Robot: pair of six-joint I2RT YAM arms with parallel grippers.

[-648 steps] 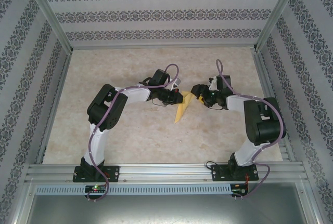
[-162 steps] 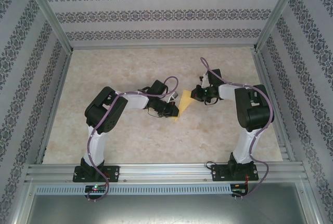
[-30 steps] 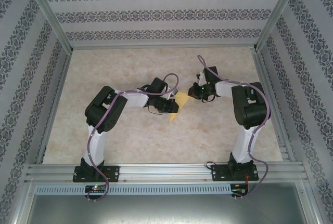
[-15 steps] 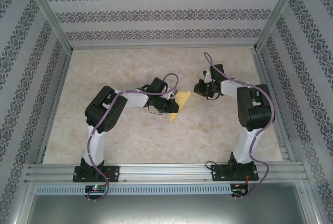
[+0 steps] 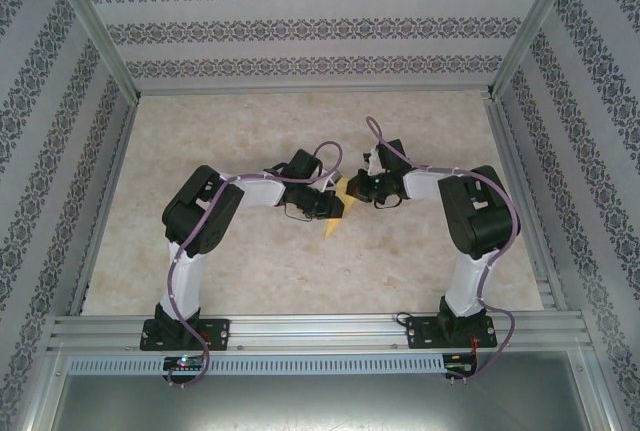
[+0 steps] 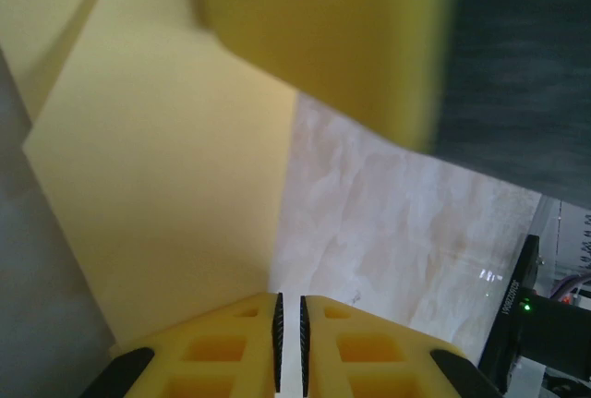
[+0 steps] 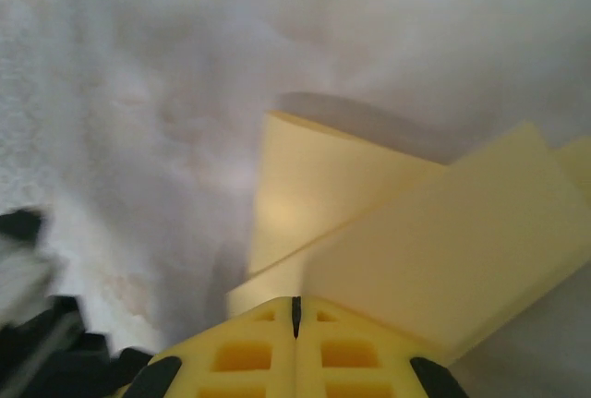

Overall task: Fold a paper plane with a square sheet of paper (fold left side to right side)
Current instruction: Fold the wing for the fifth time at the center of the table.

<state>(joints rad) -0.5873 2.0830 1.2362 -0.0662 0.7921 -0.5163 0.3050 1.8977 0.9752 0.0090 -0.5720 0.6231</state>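
Worktop (image 5: 250, 261) of pale marbled surface carries both arms, which reach inward and meet near its middle. The square sheet of paper (image 6: 175, 195) lies flat between them, already narrowed into overlapping layers, with a pointed end toward the near edge. The right gripper (image 7: 295, 310) has its fingers pressed fully together and holds nothing, its tips just at the stacked yellow layers. The left gripper (image 6: 288, 329) shows only a thin slit between its pads. The paper's edge runs down to them, but I cannot tell whether that edge is pinched or merely beside the pads. The step in hand looks like setting a crease. To do it well, the left side should anchor the sheet so it cannot slide, and the edges should be lined up before any pressure goes on. The closed right tips should then run along the fold line lightly, from one end to the other. Thin paper like this will probably drag or buckle if pushed sideways.
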